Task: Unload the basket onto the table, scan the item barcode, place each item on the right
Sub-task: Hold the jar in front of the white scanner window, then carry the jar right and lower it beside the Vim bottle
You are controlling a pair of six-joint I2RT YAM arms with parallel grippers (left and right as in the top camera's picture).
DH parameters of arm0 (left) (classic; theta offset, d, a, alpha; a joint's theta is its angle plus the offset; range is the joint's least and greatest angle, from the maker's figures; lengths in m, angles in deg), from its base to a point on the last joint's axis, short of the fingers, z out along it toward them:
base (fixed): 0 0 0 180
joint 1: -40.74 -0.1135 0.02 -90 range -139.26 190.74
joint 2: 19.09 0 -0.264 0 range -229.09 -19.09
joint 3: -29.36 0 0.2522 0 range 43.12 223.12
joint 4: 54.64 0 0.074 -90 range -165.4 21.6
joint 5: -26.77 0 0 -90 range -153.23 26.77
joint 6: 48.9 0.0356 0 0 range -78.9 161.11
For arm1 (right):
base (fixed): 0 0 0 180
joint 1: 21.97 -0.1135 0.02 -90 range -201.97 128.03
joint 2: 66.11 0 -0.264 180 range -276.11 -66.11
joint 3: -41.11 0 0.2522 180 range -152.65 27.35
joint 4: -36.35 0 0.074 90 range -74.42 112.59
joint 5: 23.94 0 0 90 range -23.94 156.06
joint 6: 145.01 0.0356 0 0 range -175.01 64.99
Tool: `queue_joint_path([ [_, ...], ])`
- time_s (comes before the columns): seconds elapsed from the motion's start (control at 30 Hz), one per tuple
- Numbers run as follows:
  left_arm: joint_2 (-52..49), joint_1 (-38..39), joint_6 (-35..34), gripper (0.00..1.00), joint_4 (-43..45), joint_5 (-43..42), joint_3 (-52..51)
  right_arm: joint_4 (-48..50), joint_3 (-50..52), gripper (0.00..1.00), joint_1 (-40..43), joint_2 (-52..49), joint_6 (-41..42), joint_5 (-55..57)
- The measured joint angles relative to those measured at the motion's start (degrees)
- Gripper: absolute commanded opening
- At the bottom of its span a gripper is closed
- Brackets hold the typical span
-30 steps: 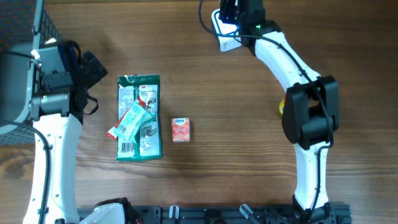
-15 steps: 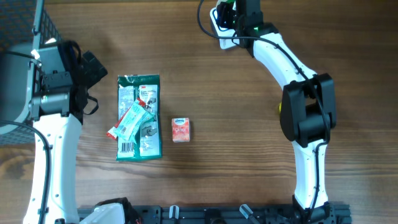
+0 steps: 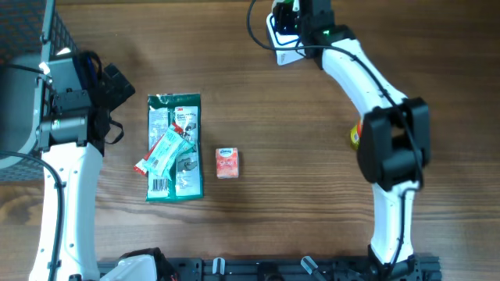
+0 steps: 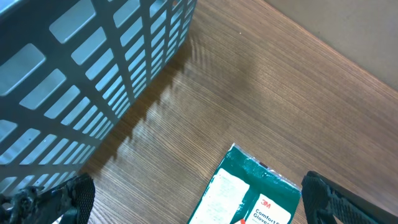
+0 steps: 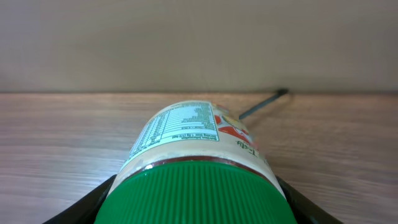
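Our right gripper (image 5: 196, 208) clasps a green-lidded, white-labelled jar (image 5: 242, 146) at the far edge of the wooden table (image 3: 312, 195), right of centre. Only its nutrition panel (image 5: 180, 127) and part of a red picture with lettering show, so we should roll the wrist slowly until the barcode turns outward. Our left gripper (image 3: 117, 105) hangs wide and empty, far left.

Overhead top-down; left wrist close, probably shares packet (image 3: 174, 148).
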Motion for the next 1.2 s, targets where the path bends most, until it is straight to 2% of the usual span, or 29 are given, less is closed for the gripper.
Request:
queue_joint_path([
  [0.1, 0.0, 0.0, 0.0, 1.00, 0.0, 0.0, 0.0, -4.5, 0.1, 0.05, 0.0, 7.0, -0.4, 0.0],
  [0.23, 0.0, 0.0, 0.0, 1.00, 0.0, 0.0, 0.0, -17.6, 0.0, 0.05, 0.0, 17.9, -0.4, -0.4],
  [0.33, 0.0, 0.0, 0.0, 1.00, 0.0, 0.0, 0.0, -31.1, -0.4, 0.05, 0.0, 25.2, -0.5, -0.4],
  [0.57, 0.0, 0.0, 0.0, 1.00, 0.0, 0.0, 0.0, -51.2, -0.6, 0.08, 1.2, 27.5, 0.1, 3.9],
  [0.97, 0.0, 0.0, 0.0, 1.00, 0.0, 0.0, 0.0, -58.4, 0.6, 0.08, 18.2, 27.5, 4.7, 5.7],
  [1.2, 0.0, 0.0, 0.0, 1.00, 0.0, 0.0, 0.0, -56.9, 12.2, 0.08, 25.8, 27.5, 5.1, 4.6],
])
